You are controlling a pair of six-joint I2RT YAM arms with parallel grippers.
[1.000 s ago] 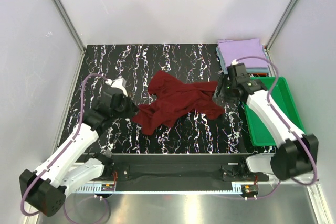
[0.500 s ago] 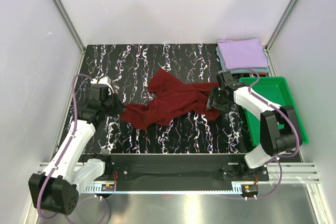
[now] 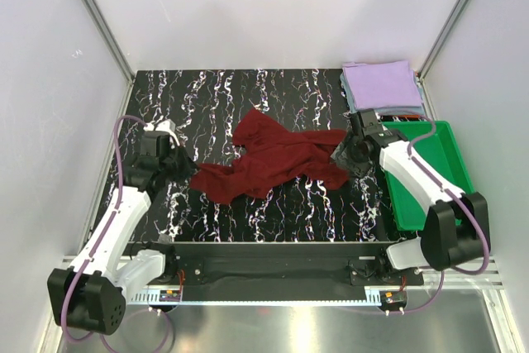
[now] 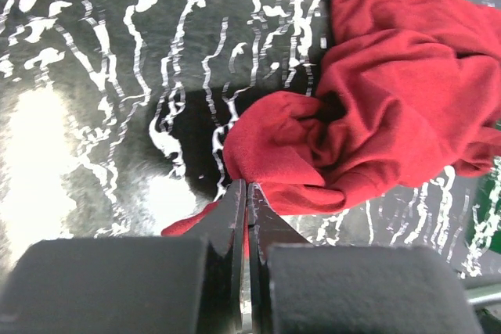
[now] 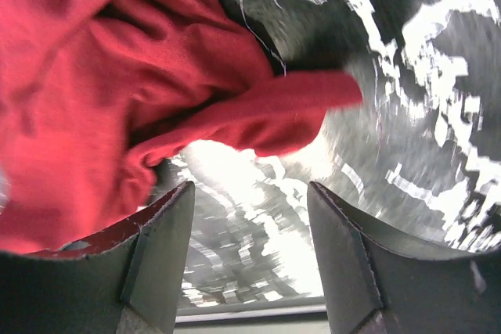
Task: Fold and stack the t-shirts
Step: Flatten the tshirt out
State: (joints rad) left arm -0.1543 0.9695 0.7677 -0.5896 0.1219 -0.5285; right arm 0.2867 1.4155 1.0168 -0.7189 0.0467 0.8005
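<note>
left gripper [image 4: 246, 193], clamped on the maroon tee [image 3: 273, 159], has dragged its edge left; right gripper [image 5: 250, 197] gapes wide, empty: spreading underway.

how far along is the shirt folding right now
Done: a lavender t-shirt lies folded at the far right corner. In hand: the maroon t-shirt lies crumpled mid-table, left end effector shut on its left edge, right end effector open at its right edge. Left: spreading, folding and stacking it.
</note>
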